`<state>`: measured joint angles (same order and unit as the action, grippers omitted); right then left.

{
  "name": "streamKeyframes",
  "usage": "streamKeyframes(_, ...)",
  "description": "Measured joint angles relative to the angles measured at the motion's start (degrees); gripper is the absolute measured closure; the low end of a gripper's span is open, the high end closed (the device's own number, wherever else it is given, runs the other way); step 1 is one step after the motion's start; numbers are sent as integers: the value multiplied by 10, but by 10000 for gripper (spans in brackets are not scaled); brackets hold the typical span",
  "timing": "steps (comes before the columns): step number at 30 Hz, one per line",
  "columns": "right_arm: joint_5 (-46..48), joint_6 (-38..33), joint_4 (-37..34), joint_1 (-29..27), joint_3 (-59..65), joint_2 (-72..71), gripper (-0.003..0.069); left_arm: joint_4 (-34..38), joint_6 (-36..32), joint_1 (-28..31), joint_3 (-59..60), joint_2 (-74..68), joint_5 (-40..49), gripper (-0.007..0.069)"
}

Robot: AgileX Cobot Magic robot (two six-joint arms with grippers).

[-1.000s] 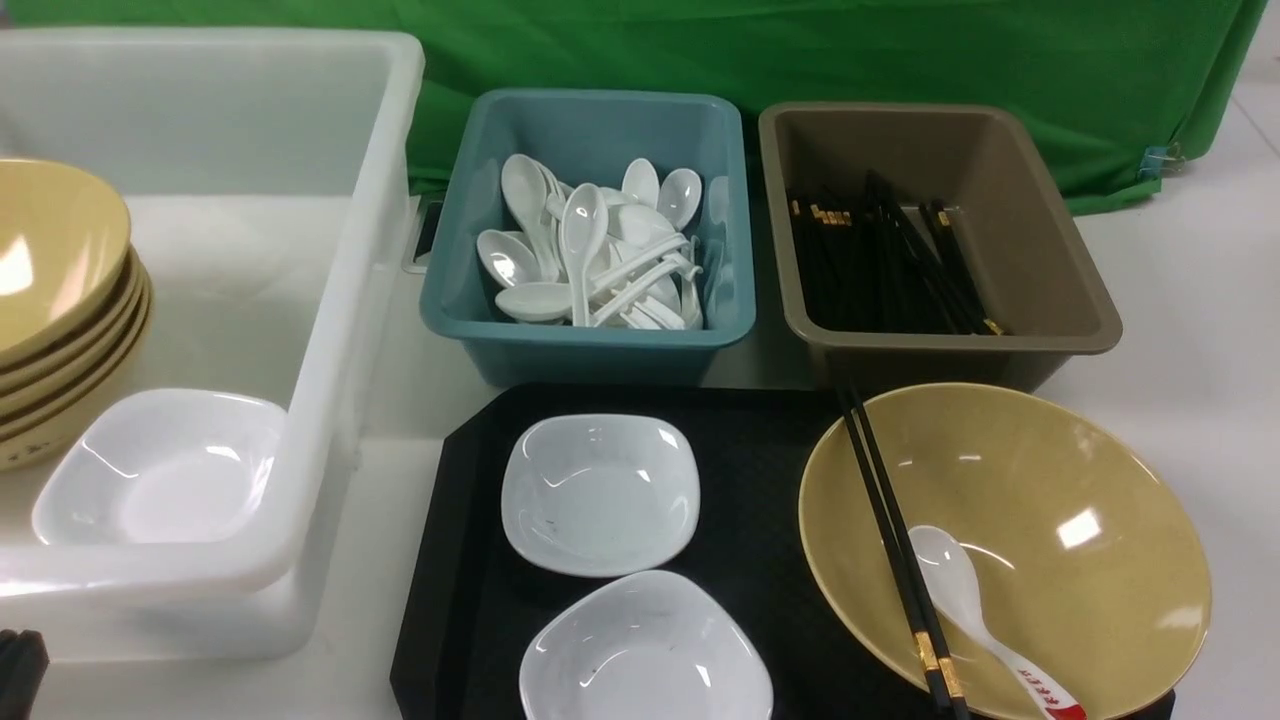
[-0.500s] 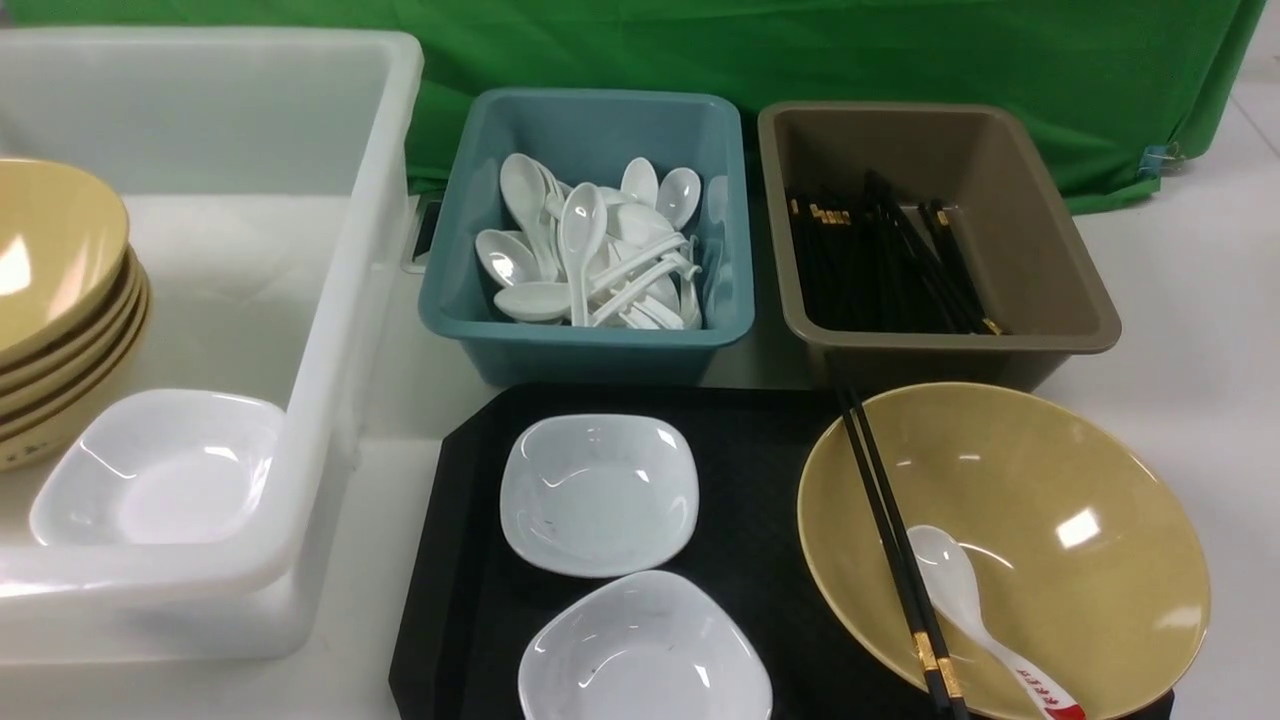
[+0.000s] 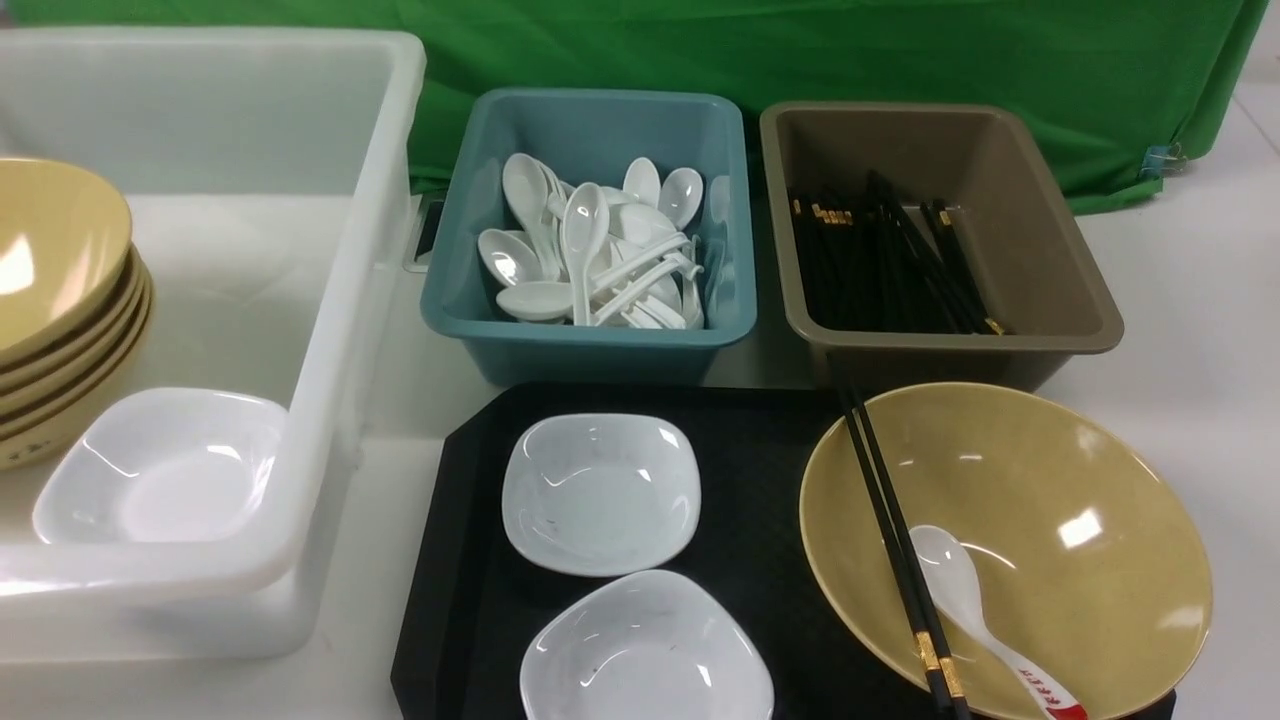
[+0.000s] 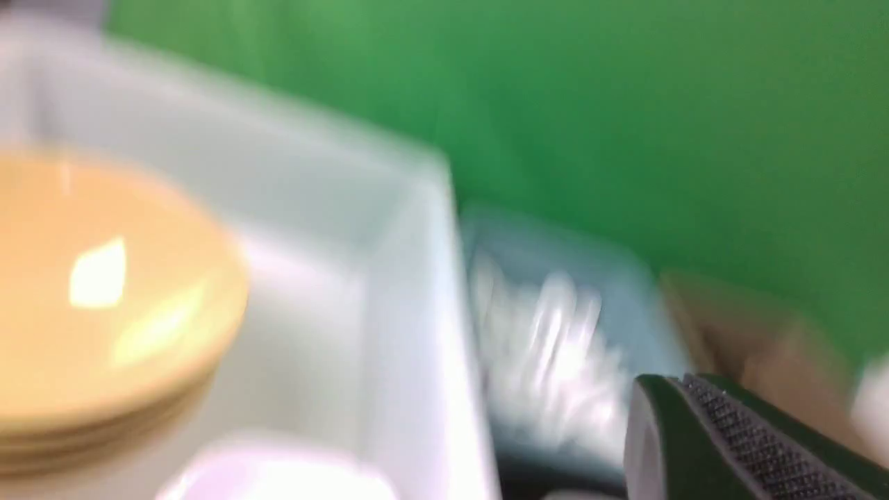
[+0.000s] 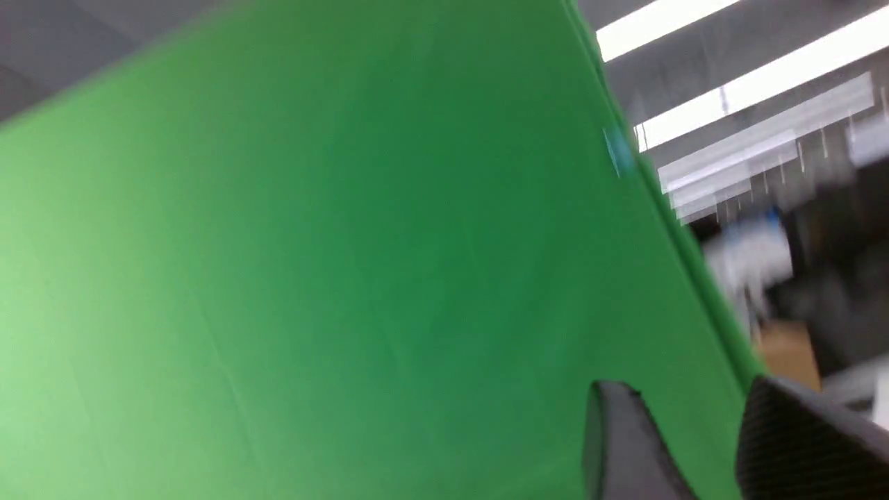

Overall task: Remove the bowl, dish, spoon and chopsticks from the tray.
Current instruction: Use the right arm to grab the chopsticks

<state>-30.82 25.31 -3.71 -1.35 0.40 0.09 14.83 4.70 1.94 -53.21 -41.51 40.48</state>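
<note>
The black tray point(image 3: 760, 420) lies at the front centre. On it at the right stands the big mustard-yellow bowl point(image 3: 1100, 480). The black chopsticks point(image 3: 890, 520) lie across the bowl's left rim. The white spoon point(image 3: 960, 590) with its red handle tip rests inside the bowl. Two white square dishes point(image 3: 600, 495) point(image 3: 645, 650) sit on the tray's left half. Neither gripper shows in the front view. In the blurred left wrist view my left gripper point(image 4: 684, 389) looks shut and empty. My right gripper point(image 5: 687, 389) is open and empty, facing the green backdrop.
A white tub point(image 3: 330, 300) at the left holds stacked yellow bowls point(image 3: 50, 260) and a white dish point(image 3: 165, 465). Behind the tray are a teal bin point(image 3: 590, 350) of white spoons and a brown bin point(image 3: 1050, 250) of black chopsticks.
A dark part of the left arm at the front view's bottom left corner has gone out of that view. Nothing on the tray has moved.
</note>
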Motion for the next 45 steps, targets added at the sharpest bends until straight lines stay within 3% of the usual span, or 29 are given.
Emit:
streamKeyframes(1, 0, 0, -1, 0, 0, 0, 417, 3, -16, 0, -2, -7, 14, 606)
streamKeyframes(4, 2, 12, -8, 0, 0, 0, 468, 88, -170, 0, -17, -120, 93, 606)
streamKeyframes(5, 10, 15, -6, 0, -1, 0, 485, 93, -188, 0, -17, -125, 98, 606)
streamKeyframes(9, 222, 18, 23, 16, -95, 29, 625, 175, -313, -31, -19, -210, 119, 606)
streamKeyframes(16, 559, -90, 29, 119, -338, 264, 652, 72, -290, -188, -51, -286, 126, 606)
streamKeyframes(19, 716, -143, 22, 195, -450, 414, 652, 21, -270, -256, -85, -318, 155, 606)
streamKeyframes(23, 810, -164, 20, 263, -542, 554, 646, 3, -275, -316, -140, -350, 177, 606)
streamKeyframes(27, 839, -170, 18, 302, -605, 676, 554, 17, -334, -339, -173, -361, 153, 606)
streamKeyframes(30, 845, -172, 8, 315, -645, 759, 368, 37, -355, -341, -178, -361, 93, 606)
streamKeyframes(34, 840, -173, -9, 316, -667, 831, 184, 52, -388, -341, -178, -373, 60, 606)
streamKeyframes(38, 833, -173, -14, 316, -675, 877, 136, 83, -421, -341, -178, -396, 56, 606)
streamKeyframes(45, 794, -173, -28, 316, -676, 948, 130, 95, -429, -341, -178, -446, 45, 606)
